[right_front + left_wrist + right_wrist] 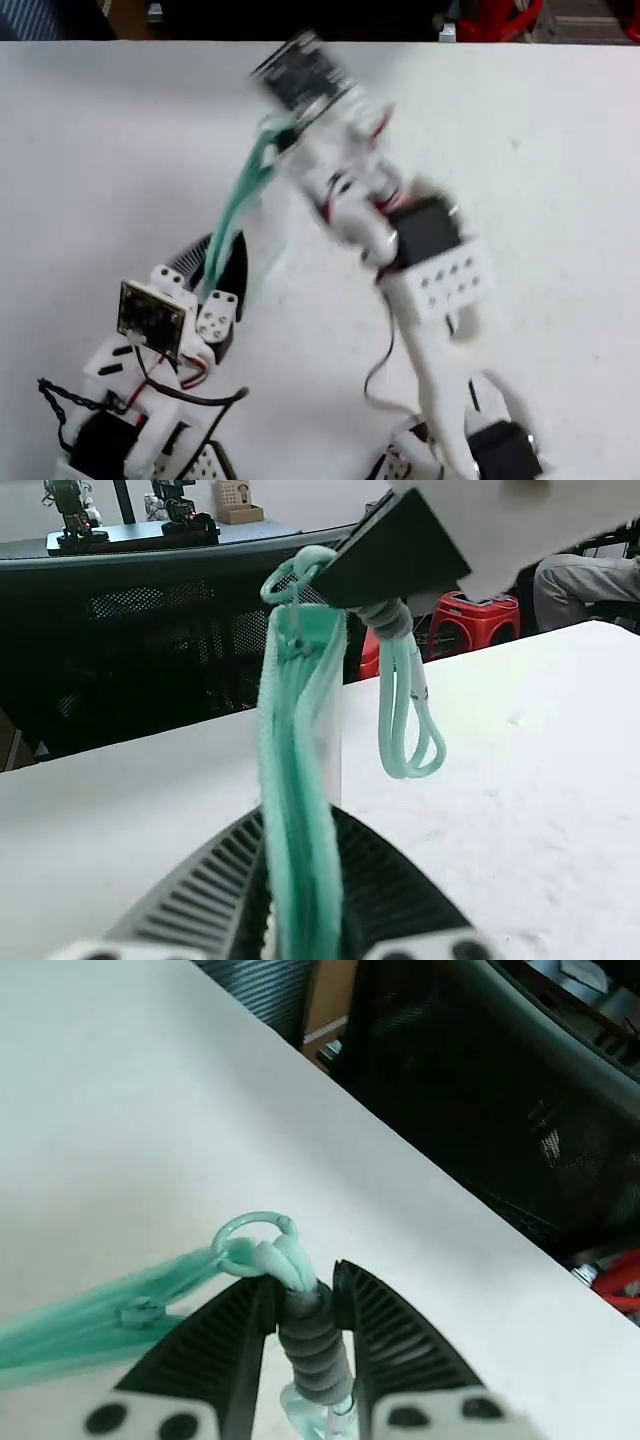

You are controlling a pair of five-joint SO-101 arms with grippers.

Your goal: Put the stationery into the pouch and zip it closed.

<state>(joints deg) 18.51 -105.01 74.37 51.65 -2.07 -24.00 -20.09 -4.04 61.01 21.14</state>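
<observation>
The teal pouch (232, 215) hangs stretched in the air between my two grippers, above the white table (530, 130). My left gripper (222, 265) is shut on the pouch's lower end; in the left wrist view the pouch (300, 780) rises edge-on from between the gripper's (300, 832) black fingers. My right gripper (280, 138) is at the upper end, shut on the grey ribbed bead (315, 1355) of the zip pull, just behind the teal ring (254, 1234). A teal cord loop (405, 725) dangles below that gripper (400, 550).
The table's far edge (150, 735) lies close behind the pouch, with a black mesh chair (160, 640) beyond it. A red stool (470, 615) stands on the floor past the edge. Bare tabletop spreads to both sides of the arms.
</observation>
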